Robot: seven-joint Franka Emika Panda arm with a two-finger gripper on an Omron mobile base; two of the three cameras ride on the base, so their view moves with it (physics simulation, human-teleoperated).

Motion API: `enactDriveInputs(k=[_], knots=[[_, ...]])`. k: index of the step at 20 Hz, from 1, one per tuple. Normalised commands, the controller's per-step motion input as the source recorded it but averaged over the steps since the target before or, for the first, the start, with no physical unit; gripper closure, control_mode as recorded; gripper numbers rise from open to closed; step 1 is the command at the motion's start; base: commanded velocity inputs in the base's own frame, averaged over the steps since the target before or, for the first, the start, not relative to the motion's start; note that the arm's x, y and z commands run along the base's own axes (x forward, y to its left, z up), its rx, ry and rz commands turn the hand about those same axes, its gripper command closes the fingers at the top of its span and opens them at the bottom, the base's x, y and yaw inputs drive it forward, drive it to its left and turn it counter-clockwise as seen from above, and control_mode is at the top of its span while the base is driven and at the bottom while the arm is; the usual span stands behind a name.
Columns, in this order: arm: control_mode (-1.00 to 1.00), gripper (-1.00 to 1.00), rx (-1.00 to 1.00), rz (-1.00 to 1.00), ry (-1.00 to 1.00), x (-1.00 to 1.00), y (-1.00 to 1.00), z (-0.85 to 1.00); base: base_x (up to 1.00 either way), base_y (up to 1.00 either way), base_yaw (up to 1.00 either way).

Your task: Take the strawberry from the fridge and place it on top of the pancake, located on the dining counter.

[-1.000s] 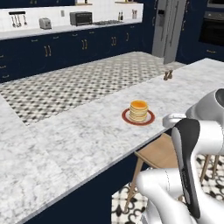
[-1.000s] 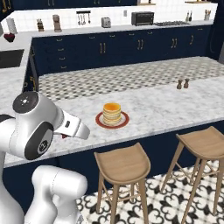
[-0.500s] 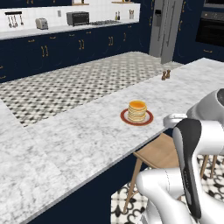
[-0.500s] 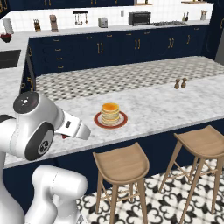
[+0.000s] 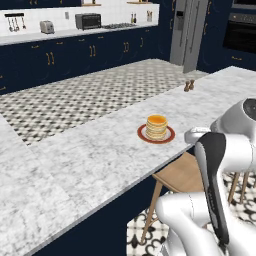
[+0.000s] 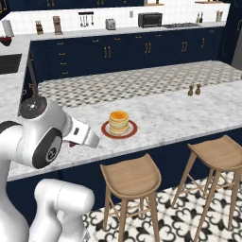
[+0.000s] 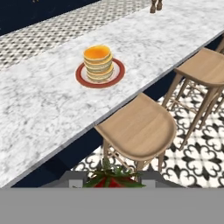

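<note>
I see the white arm folded close over its base, short of the dining counter (image 6: 189,123) edge. In the right base view the forearm slants down toward the counter's near edge; the hand end is visible there. In the hand view the gripper (image 7: 113,182) sits at the bottom edge, jaws closed on the strawberry (image 7: 112,180), whose green leaves and red flesh show between the finger tips.

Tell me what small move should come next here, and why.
Probably carry the gripper forward and up over the marbled white-grey dining counter toward the golden-tan pancake stack on its reddish-brown plate. The red strawberry with green leaves is already clamped between the fingertips, but in the hand view it sits low, below a wooden stool's seat, short of the plate.
</note>
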Motion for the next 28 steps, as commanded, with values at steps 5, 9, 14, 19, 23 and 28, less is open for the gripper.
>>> enactDriveInputs(k=[5,9,14,19,23,28], knots=[[-1.00,1.00,0.05,0.02,0.03,1.00,-0.07,0.54,0.00,0.00,0.00],[-1.00,1.00,0.02,0.00,0.08,1.00,-0.12,0.15,0.00,0.00,0.00],[-1.00,1.00,0.00,0.00,0.22,1.00,0.00,-0.11,0.00,0.00,0.00],[-1.00,1.00,0.00,0.00,0.22,0.97,0.00,-0.26,0.00,0.00,0.00],[-1.00,1.00,0.00,0.01,0.15,0.84,0.00,-0.52,0.00,0.00,0.00],[-1.00,1.00,0.00,0.01,0.17,0.77,0.00,-0.56,0.00,0.00,0.00]])
